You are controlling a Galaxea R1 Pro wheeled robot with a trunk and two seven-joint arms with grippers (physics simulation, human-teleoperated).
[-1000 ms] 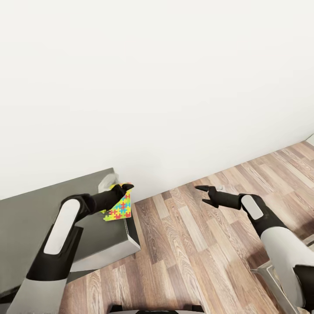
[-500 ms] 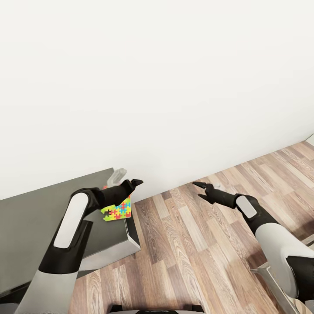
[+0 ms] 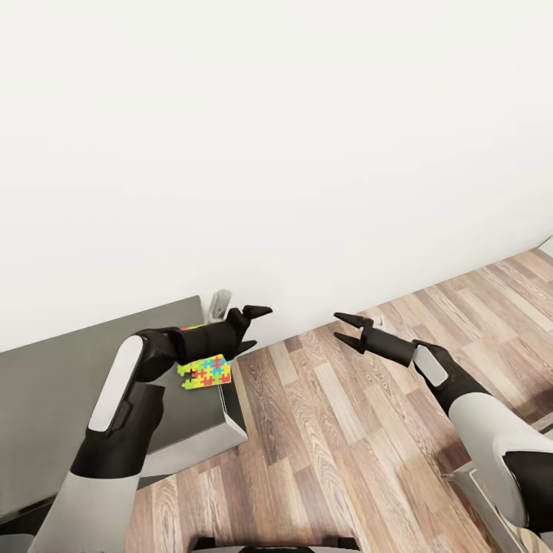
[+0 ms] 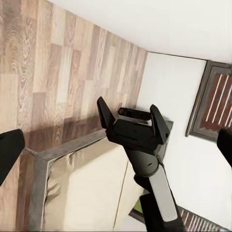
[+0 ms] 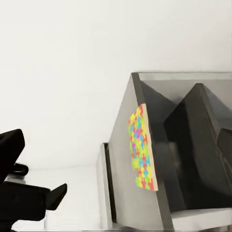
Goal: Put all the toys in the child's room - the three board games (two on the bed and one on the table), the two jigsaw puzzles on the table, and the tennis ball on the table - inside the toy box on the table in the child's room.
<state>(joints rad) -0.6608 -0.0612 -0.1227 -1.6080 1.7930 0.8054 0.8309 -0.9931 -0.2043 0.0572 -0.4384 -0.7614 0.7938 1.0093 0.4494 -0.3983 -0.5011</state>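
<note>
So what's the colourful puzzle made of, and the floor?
The puzzle looks like thin card or foam: flat, matte, with interlocking bright pieces; the render doesn't settle which. The floor looks like wood planks, brown with grain and seams, possibly laminate.

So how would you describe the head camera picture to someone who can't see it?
Two black open tools, left and right, reach out over a brown wood-plank floor before a white wall. Under the left arm, a multicoloured jigsaw square lies on a dark grey table corner.
</note>
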